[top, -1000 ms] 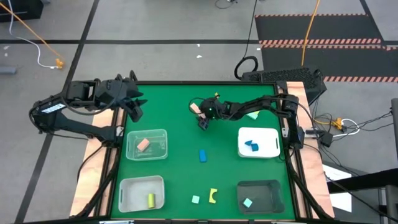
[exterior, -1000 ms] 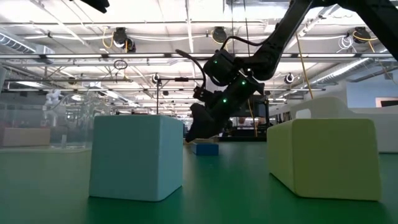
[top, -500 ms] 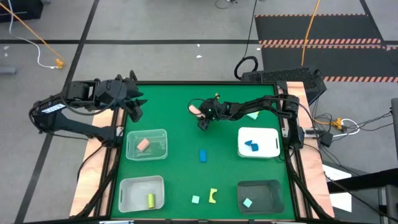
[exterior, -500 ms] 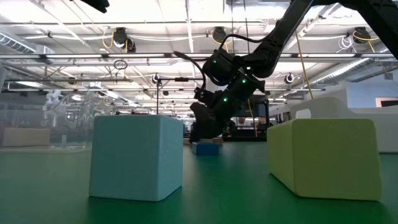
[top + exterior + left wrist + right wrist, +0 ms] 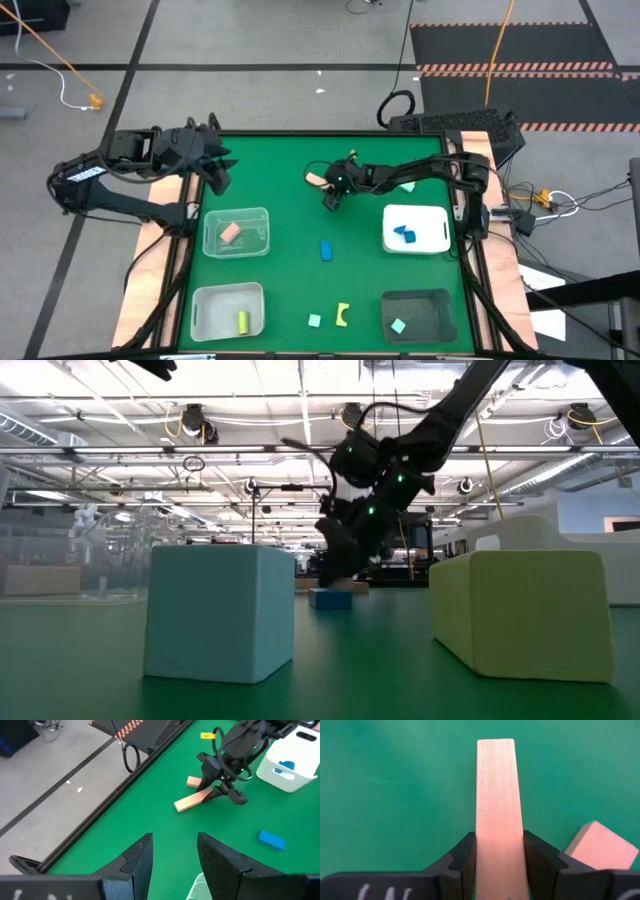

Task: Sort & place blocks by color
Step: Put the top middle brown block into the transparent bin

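The right gripper is clamped on one end of a long salmon plank block near the table's far edge, its other end low. Held so far off centre, the plank could pivot, slip out, or knock the small salmon block beside it. The left gripper waits with fingers apart at the far left corner.
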